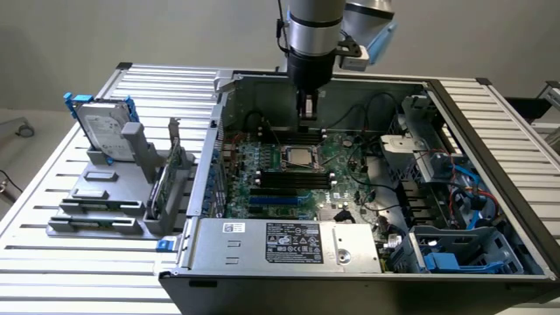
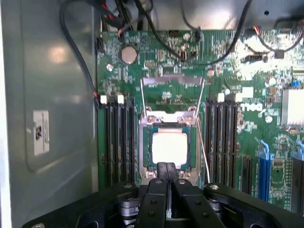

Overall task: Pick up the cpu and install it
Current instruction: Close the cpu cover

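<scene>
The cpu point(image 2: 168, 147), a small square chip with a pale silver top, lies flat inside the motherboard socket point(image 2: 145, 148), whose load plate point(image 2: 173, 81) is swung up and open. In the exterior view the cpu point(image 1: 302, 156) sits mid-board inside the open computer case. My gripper point(image 1: 307, 119) hangs above the board just behind the socket. In the wrist view its two black fingers point(image 2: 162, 170) meet with nothing between them, and the gripper point(image 2: 166, 167) is shut over the socket's near edge.
Memory slots point(image 2: 118, 137) flank the socket on both sides, and black cables point(image 2: 76, 52) run along the case wall. The power supply point(image 1: 293, 243) fills the case front. A hard drive with blue bracket point(image 1: 103, 131) stands in a grey holder at the exterior view's left.
</scene>
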Tool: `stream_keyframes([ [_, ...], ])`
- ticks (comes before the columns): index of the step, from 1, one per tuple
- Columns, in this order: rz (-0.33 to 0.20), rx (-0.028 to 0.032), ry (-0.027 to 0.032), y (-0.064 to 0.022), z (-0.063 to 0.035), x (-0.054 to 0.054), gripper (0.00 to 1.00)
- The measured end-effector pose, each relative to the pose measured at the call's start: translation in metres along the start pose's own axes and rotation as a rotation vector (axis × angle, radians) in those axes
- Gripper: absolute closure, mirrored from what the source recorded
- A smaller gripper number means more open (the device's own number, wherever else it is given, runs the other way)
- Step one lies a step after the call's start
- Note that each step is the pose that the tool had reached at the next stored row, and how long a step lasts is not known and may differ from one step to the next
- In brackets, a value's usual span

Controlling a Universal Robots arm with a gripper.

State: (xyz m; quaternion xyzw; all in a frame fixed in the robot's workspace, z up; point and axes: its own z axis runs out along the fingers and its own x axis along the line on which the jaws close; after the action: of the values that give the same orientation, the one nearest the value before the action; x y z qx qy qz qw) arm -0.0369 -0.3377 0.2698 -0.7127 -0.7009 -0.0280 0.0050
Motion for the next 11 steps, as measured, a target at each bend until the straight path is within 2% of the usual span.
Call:
stream_keyframes([
  [2, 0.000, 0.0001, 0.0063, 0.0090, -0.0027, 0.000, 0.89],
  [4, 0.000, 0.0002, 0.0102, 0.0184, -0.0043, 0.000, 0.89],
  [11, 0.000, 0.0002, 0.0125, 0.0503, -0.0045, -0.002, 0.89],
])
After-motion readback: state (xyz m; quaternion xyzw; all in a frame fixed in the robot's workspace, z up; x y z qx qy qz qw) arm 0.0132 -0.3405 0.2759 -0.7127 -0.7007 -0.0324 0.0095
